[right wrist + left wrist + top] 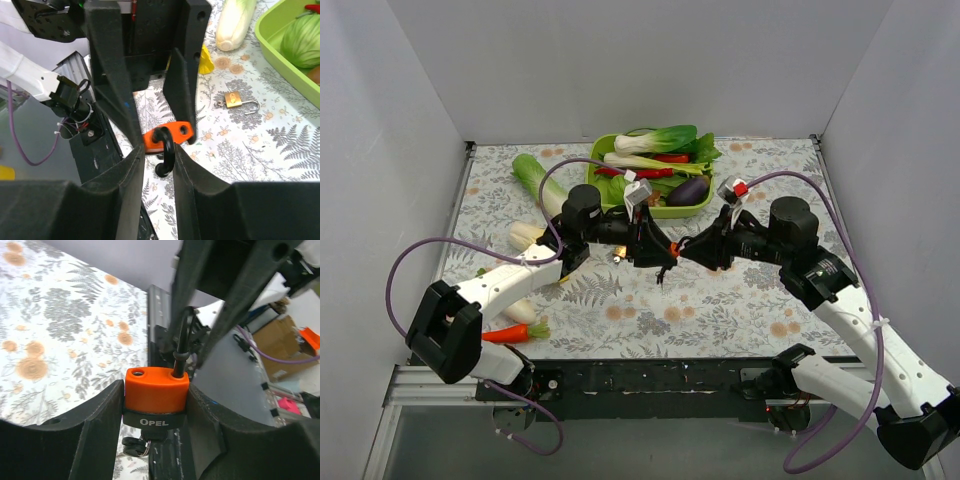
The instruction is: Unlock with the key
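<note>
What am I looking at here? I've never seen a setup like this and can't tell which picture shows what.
Two robot arms sit at a table edge. One picture looks down from above; the other two come from cameras on each wrist. The left gripper is shut on an orange padlock, with a key hanging below it. The right gripper is closed on the lock's black shackle, which has one leg out of the lock body. On the flowered table lie a green tray of vegetables, a brass padlock and a carrot.
</note>
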